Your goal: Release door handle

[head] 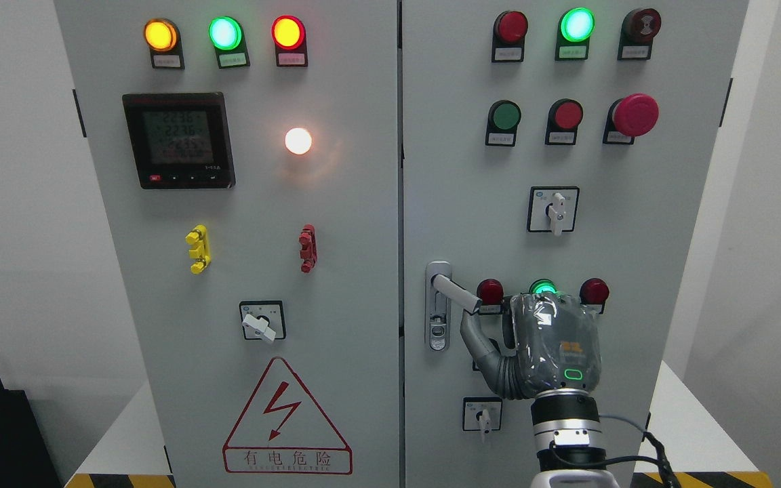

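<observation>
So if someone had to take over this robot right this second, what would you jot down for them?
Right hand: raised in front of the cabinet's right door, thumb tip touching the end of the door handle; no closed grasp that I can see.
Left hand: out of view.
Handle: lever swung out to the right from its lock plate. Door looks shut.
Done: grip seems loosened.
Left: draw the hand clear of the handle.

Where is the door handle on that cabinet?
In the head view, the door handle sits at the right door's left edge, just left of the right hand.
</observation>
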Robot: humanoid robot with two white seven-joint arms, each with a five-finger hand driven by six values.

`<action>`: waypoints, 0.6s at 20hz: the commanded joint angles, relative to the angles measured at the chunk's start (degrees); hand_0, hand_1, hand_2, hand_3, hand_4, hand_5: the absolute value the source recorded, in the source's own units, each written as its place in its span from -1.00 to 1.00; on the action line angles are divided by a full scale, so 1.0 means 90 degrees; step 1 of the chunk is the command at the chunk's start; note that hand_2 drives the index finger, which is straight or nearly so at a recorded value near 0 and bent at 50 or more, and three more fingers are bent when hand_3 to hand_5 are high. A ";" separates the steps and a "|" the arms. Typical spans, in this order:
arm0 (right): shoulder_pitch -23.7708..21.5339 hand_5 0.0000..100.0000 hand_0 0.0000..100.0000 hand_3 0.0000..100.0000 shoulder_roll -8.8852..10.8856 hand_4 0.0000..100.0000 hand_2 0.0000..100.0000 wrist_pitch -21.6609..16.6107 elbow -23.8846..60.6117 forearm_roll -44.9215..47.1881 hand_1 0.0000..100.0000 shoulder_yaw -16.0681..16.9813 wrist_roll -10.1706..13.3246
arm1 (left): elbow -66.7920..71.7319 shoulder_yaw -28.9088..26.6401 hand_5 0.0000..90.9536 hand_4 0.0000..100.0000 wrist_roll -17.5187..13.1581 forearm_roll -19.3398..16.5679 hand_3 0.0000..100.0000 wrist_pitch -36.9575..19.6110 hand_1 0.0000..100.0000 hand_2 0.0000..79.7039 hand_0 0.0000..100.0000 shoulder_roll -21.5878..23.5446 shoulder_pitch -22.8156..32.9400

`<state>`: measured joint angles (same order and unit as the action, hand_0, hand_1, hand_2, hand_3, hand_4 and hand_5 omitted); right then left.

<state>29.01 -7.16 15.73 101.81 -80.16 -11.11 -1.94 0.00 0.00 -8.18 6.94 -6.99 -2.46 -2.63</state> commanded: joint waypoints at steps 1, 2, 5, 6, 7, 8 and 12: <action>0.0058 0.90 -0.06 1.00 0.0004 0.98 1.00 0.0001 0.0006 0.0000 -0.72 0.0043 0.0000 | 0.0107 -0.0069 -1.00 -1.00 0.0000 0.0000 -1.00 0.0005 -0.22 -1.00 -0.76 0.0000 -0.0001; 0.0058 0.90 -0.06 1.00 0.0004 0.98 1.00 0.0001 0.0006 0.0000 -0.72 0.0043 -0.0009 | 0.0107 -0.0069 -1.00 -1.00 0.0000 0.0000 -1.00 0.0005 -0.22 -1.00 -0.76 0.0000 -0.0001; 0.0058 0.90 -0.06 1.00 0.0004 0.98 1.00 0.0001 0.0006 0.0000 -0.72 0.0043 -0.0010 | 0.0107 -0.0069 -1.00 -1.00 0.0000 0.0000 -1.00 0.0005 -0.22 -1.00 -0.76 0.0000 -0.0001; 0.0058 0.90 -0.06 1.00 0.0004 0.98 1.00 0.0001 0.0006 0.0000 -0.72 0.0043 0.0000 | 0.0107 -0.0069 -1.00 -1.00 0.0000 0.0000 -1.00 -0.0004 -0.22 -1.00 -0.76 0.0000 -0.0001; 0.0058 0.90 -0.06 1.00 0.0004 0.98 1.00 0.0001 0.0006 0.0000 -0.72 0.0043 0.0000 | 0.0107 -0.0069 -1.00 -1.00 0.0000 0.0000 -1.00 0.0005 -0.22 -1.00 -0.76 0.0000 -0.0001; 0.0058 0.90 -0.06 1.00 0.0004 0.98 1.00 0.0001 0.0006 0.0000 -0.72 0.0043 0.0000 | 0.0107 -0.0069 -1.00 -1.00 0.0000 0.0000 -1.00 -0.0004 -0.22 -1.00 -0.76 0.0000 -0.0001; 0.0019 0.90 -0.06 1.00 0.0053 0.98 1.00 -0.0009 0.0016 0.0020 -0.72 0.0033 0.0010 | 0.0107 -0.0069 -1.00 -1.00 0.0000 0.0000 -1.00 0.0005 -0.22 -1.00 -0.76 0.0000 0.0009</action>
<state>29.47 -7.06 15.72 101.86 -80.12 -10.87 -1.97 0.00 0.00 -8.18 6.94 -6.99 -2.46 -2.63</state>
